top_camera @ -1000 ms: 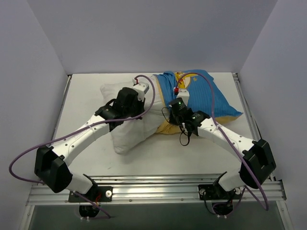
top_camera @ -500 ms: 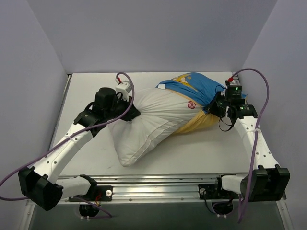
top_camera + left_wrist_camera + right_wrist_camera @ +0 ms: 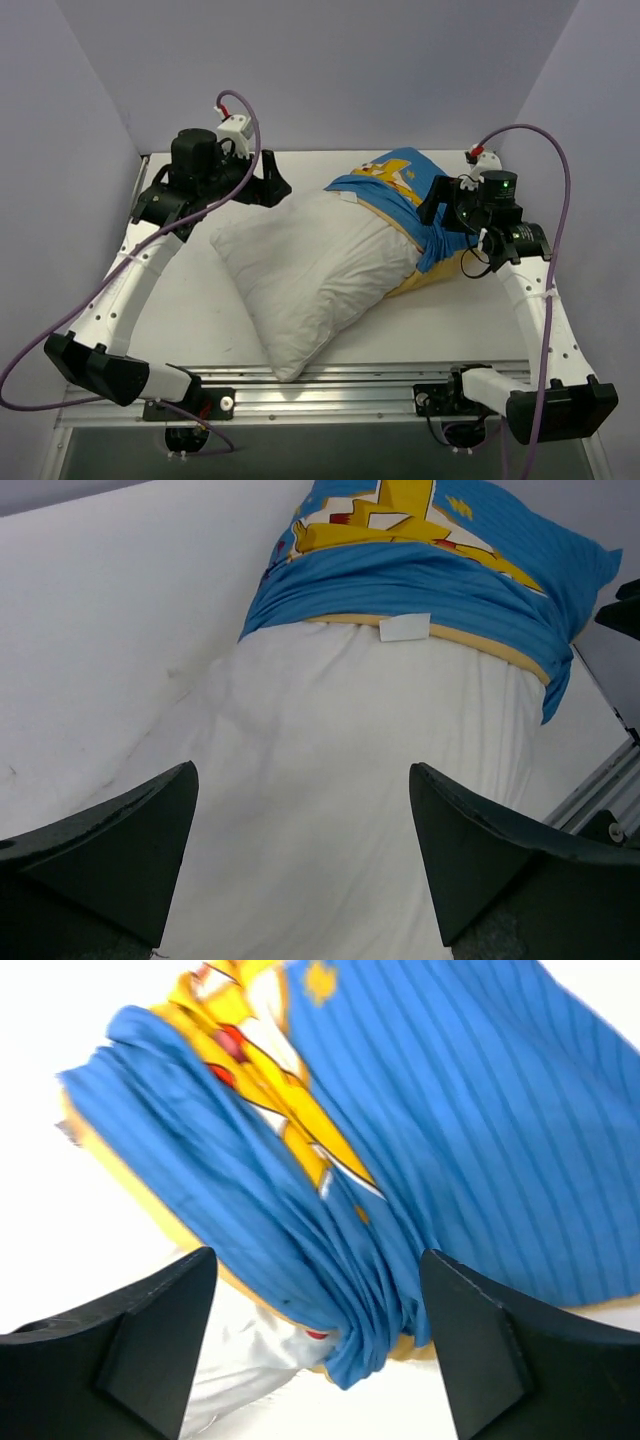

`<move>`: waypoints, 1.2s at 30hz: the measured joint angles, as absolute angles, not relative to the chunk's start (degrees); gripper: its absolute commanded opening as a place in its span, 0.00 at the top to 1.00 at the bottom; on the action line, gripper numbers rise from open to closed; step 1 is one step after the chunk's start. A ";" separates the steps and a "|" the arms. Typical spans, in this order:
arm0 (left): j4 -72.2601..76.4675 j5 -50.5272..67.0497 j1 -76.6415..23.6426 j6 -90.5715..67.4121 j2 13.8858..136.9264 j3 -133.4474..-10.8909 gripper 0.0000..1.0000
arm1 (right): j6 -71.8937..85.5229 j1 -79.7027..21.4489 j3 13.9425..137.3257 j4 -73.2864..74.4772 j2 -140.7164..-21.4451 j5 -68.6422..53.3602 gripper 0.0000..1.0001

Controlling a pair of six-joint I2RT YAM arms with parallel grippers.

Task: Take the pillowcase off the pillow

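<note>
The white pillow (image 3: pixel 310 270) lies diagonally across the table, most of it bare. The blue pillowcase (image 3: pixel 400 185) with its yellow cartoon is bunched over the pillow's far right end. My left gripper (image 3: pixel 272 190) hangs at the back left, above the pillow's far left corner, open and empty. In the left wrist view the gripper (image 3: pixel 302 770) looks down on the pillow (image 3: pixel 330 720) and the pillowcase (image 3: pixel 430 580) edge. My right gripper (image 3: pixel 433 207) is open above the bunched cloth. In the right wrist view the gripper (image 3: pixel 318 1255) frames pillowcase (image 3: pixel 480 1110) folds and a bit of pillow (image 3: pixel 240 1360), gripping nothing.
The white table (image 3: pixel 180 290) is walled on the left, back and right. A metal rail (image 3: pixel 320 385) runs along the near edge, and the pillow's near corner reaches it. Purple cables loop over both arms.
Both grippers have opened and let go of the cloth. The left arm has pulled back and up to the far left. More bare pillow shows, with the pillowcase bunched further right.
</note>
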State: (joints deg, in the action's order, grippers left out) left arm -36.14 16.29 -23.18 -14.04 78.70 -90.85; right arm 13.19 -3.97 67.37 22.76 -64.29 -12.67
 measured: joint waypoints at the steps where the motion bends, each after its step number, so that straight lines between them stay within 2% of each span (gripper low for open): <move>1: -36.07 16.01 -23.11 -13.43 80.16 -92.33 0.06 | 12.69 -4.71 68.60 22.52 -64.69 -12.88 0.21; 9: -37.28 19.59 -22.20 -9.76 102.30 -98.94 0.06 | 9.13 -10.55 80.31 19.53 -77.23 -12.82 0.19; 11: -38.20 21.80 -22.06 -10.04 108.12 -98.94 0.01 | 8.36 -12.19 83.53 19.05 -81.78 -12.43 0.18; 14: -38.48 24.80 -22.00 -10.79 112.12 -98.89 0.25 | 6.66 -14.92 89.14 19.00 -89.08 -11.14 0.18; 15: -38.44 25.61 -21.96 -11.05 112.20 -98.89 0.45 | 6.02 -16.03 91.57 19.35 -91.83 -10.76 0.17; 18: -37.87 27.94 -22.00 -11.46 111.24 -98.89 0.78 | 4.10 -19.49 99.92 20.56 -100.07 -9.78 0.16; 19: -37.69 28.40 -22.06 -11.51 110.74 -98.80 0.96 | 3.49 -20.56 102.50 21.28 -102.45 -9.56 0.16; 27: -36.53 28.03 -23.64 -11.03 106.45 -95.90 0.98 | -1.26 -27.62 116.57 27.51 -117.01 -9.39 0.16; 28: -36.62 27.46 -23.94 -10.87 106.24 -95.90 0.98 | -1.76 -28.23 117.60 28.51 -118.34 -9.19 0.19; 31: -37.17 25.54 -24.51 -10.26 105.43 -95.90 0.98 | -2.79 -29.17 118.85 30.76 -121.49 -6.22 0.46; 32: -37.52 24.77 -24.64 -10.11 105.12 -95.90 0.98 | -2.68 -29.17 119.07 31.16 -122.43 -5.15 0.66; 34: -38.15 23.35 -24.84 -10.02 104.40 -95.90 0.98 | -1.96 -28.82 119.26 31.59 -123.35 -2.35 0.86; 35: -38.50 22.55 -25.04 -10.02 103.98 -95.90 0.98 | -1.30 -28.40 119.26 31.92 -123.46 -1.52 1.00; 36: -38.89 21.63 -25.34 -10.02 103.44 -95.96 0.98 | -0.43 -27.75 119.26 32.40 -123.46 -0.78 1.00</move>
